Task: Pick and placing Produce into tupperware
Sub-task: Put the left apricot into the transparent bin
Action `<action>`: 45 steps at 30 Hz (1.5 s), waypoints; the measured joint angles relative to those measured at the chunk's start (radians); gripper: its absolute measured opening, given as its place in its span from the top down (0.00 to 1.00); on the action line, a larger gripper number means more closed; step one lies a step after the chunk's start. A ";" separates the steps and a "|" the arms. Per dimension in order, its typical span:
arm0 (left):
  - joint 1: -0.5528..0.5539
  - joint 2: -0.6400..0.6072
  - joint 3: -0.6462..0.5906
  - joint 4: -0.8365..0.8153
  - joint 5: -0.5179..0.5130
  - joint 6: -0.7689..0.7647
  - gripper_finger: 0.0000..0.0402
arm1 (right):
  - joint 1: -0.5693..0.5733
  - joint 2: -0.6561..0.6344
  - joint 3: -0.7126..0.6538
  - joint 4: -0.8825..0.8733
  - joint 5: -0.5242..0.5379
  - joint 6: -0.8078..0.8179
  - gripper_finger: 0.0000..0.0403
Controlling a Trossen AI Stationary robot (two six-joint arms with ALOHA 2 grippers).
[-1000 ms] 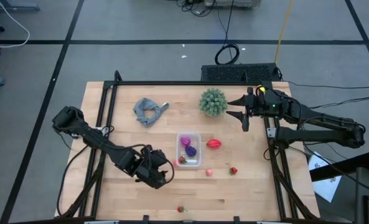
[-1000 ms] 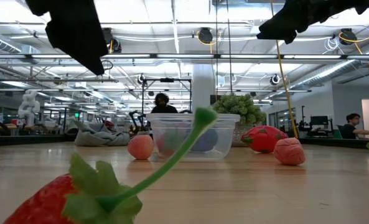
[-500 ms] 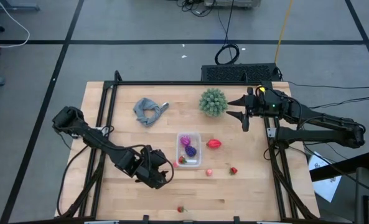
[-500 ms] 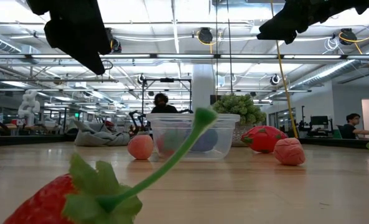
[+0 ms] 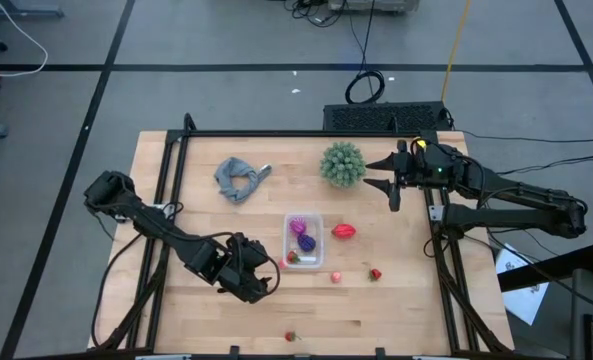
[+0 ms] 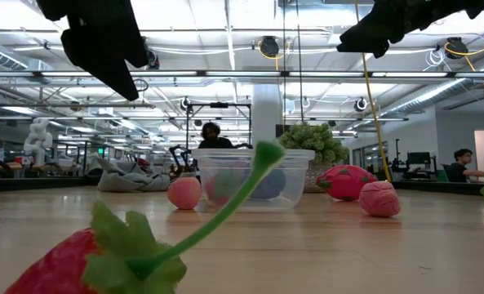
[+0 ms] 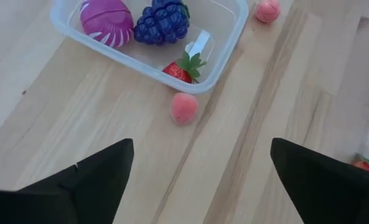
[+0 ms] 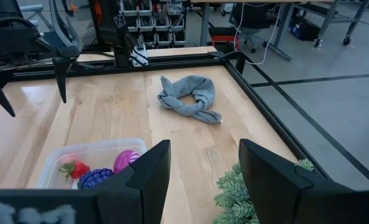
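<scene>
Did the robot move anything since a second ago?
Hardly. The left pincer near the tupperware opened further, and its fingers stand wide open with nothing in them. The right pincer by the green plant stayed put. All the produce and the grey cloth lie just as before.

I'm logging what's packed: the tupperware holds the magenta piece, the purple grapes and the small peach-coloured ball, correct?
Not quite. The left wrist view shows the tupperware holding the magenta piece, the purple grapes and a strawberry; the peach-coloured ball lies outside.
</scene>
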 joint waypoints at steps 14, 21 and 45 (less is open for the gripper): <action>0.000 0.000 0.000 0.000 -0.049 -0.019 0.03 | 0.000 0.000 0.000 0.000 0.000 0.000 0.55; 0.000 -0.001 0.000 0.000 0.013 -0.028 0.03 | 0.000 0.000 0.000 0.000 0.000 0.000 0.55; 0.002 -0.001 0.001 -0.001 0.023 -0.039 0.69 | 0.000 0.000 0.000 0.000 0.000 0.001 0.55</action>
